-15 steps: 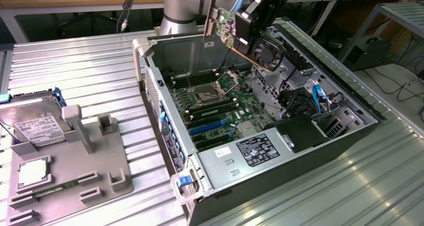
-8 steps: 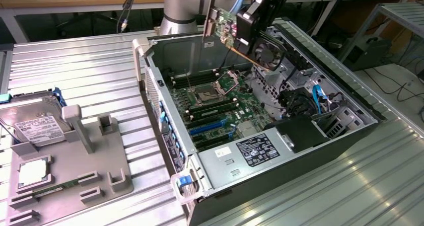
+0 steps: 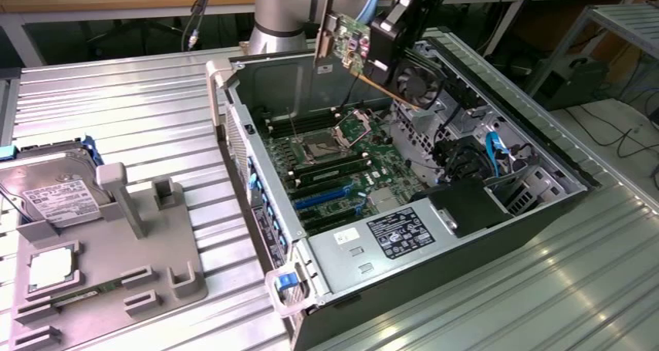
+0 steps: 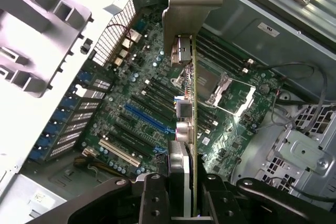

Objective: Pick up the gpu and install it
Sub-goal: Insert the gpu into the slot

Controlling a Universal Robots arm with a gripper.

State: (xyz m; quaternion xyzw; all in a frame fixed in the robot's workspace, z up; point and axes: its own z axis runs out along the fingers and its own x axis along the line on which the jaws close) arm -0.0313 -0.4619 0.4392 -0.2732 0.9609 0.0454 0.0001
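Gpu (image 3: 345, 44) clamped in end effector (image 4: 186, 184), hanging over open case (image 3: 262, 81).
Judgement: square its lower edge to blue slot (image 4: 148, 120); lower straight, no tilt.

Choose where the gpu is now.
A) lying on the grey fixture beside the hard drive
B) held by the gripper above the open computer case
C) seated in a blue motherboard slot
B: the gripper is clamped on the gpu, which hangs above the open computer case, clear of the motherboard.
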